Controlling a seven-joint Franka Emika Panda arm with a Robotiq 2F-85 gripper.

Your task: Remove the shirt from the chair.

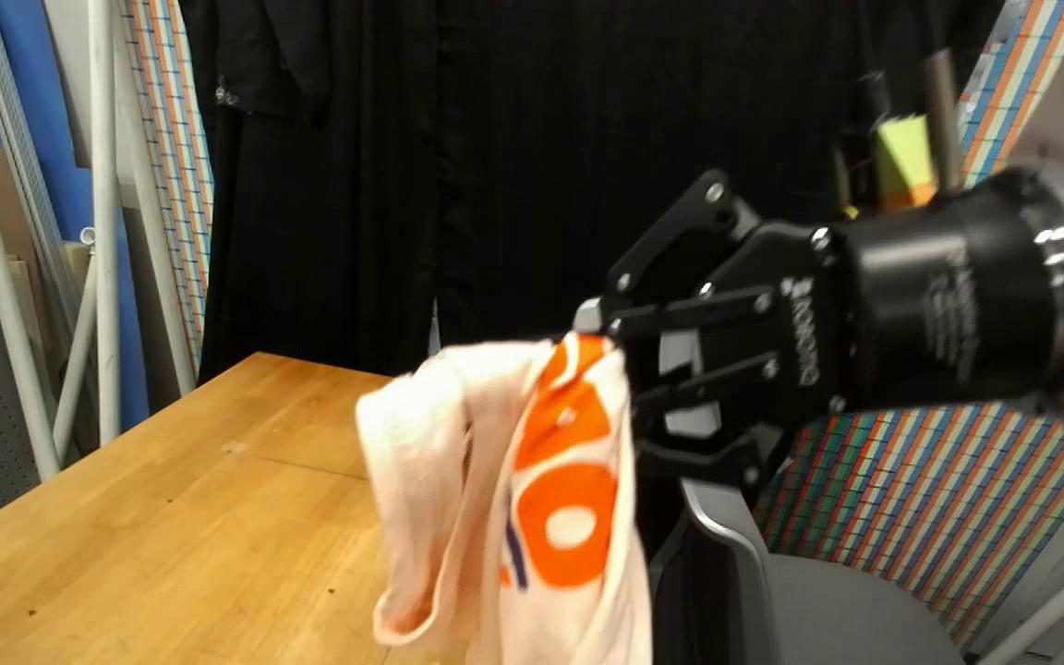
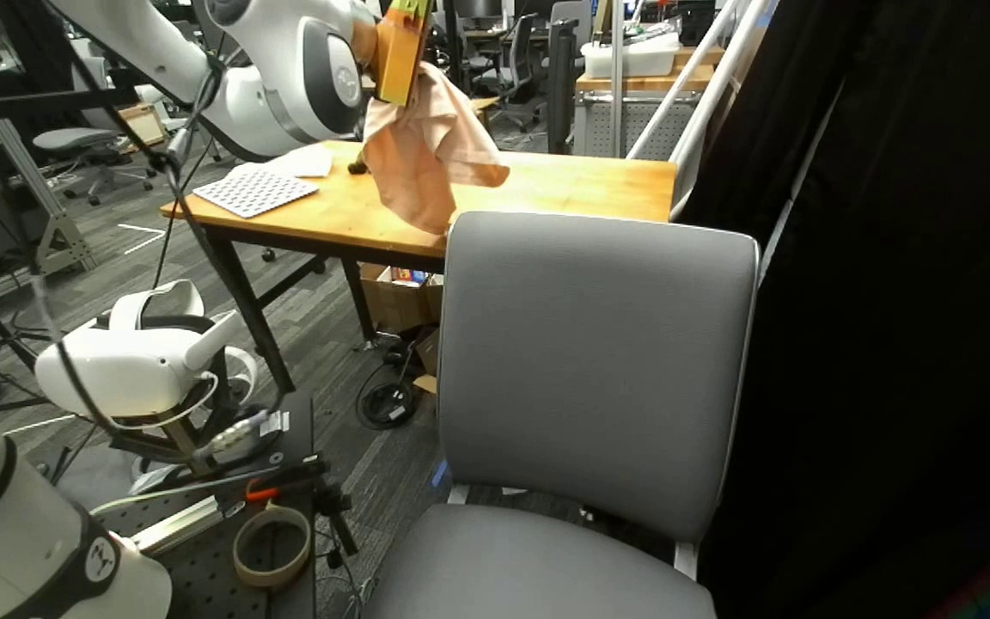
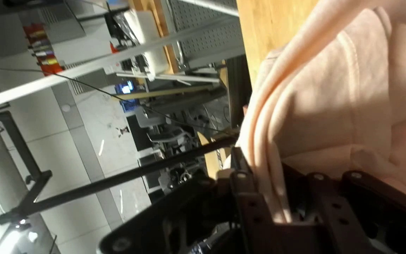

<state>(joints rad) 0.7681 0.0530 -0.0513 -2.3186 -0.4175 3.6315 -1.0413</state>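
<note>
Shirt point(image 2: 422, 159) is hanging near the chair point(image 2: 598, 352), the hand point(image 3: 264, 165) gripping its folds. Removal is looking nearly done, though whether cloth is touching the chair is escaping view; setting it down is presumably pending.

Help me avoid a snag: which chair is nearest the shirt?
The foreground chair by the wooden table; the other chairs stand well back in the room, far from the shirt.

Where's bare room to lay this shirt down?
The wooden table shows bare wood between the hanging shirt and the white poles. The chair's seat, below its backrest, looks bare where visible, though that would undo the job. Crowded: the table's end with the white patterned sheet, and around the headset and tape roll.
</note>
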